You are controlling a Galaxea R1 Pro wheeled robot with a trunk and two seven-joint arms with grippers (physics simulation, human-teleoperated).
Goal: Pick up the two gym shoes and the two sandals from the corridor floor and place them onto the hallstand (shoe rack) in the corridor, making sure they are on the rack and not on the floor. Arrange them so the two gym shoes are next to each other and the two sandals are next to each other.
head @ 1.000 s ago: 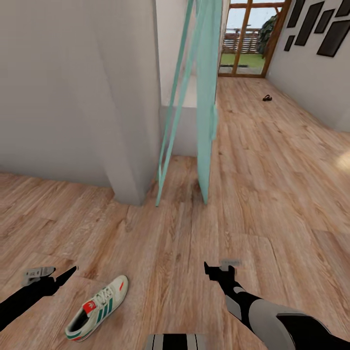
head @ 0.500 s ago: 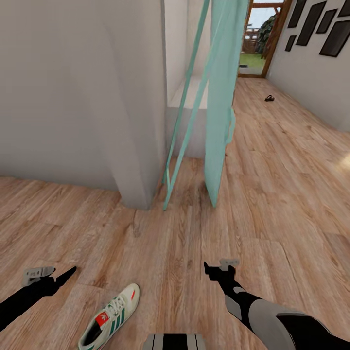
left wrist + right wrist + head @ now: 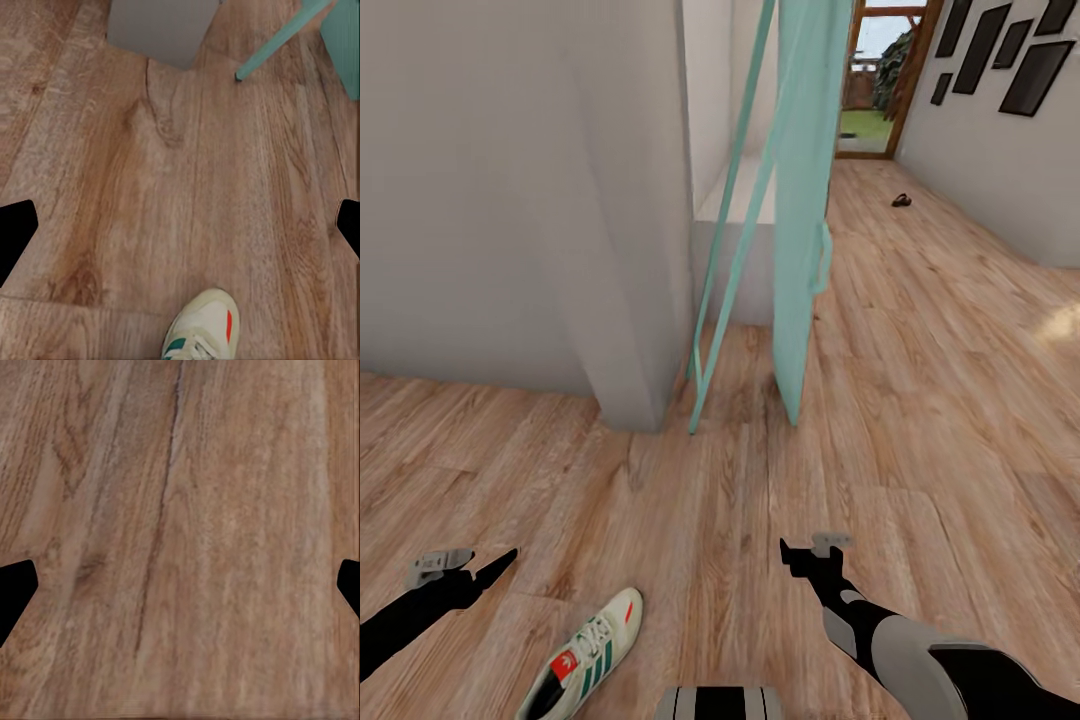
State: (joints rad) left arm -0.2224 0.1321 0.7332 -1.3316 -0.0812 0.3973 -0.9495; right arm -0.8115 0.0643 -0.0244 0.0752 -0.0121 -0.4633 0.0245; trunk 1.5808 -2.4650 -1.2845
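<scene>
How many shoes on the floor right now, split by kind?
Gym shoes: 1, cream-white with green stripes, between the two arms, close to the robot.
Sandals: 1, small dark one far down the corridor; too small to confirm the kind for sure.
Total: 2, both on the floor.

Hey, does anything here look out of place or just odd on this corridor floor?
Yes. A single cream-white sneaker with green stripes lies loose on the wood-plank floor between the open left gripper and right gripper, its mate not beside it. Far down the corridor, a small dark item, too small to identify, lies alone.
</scene>
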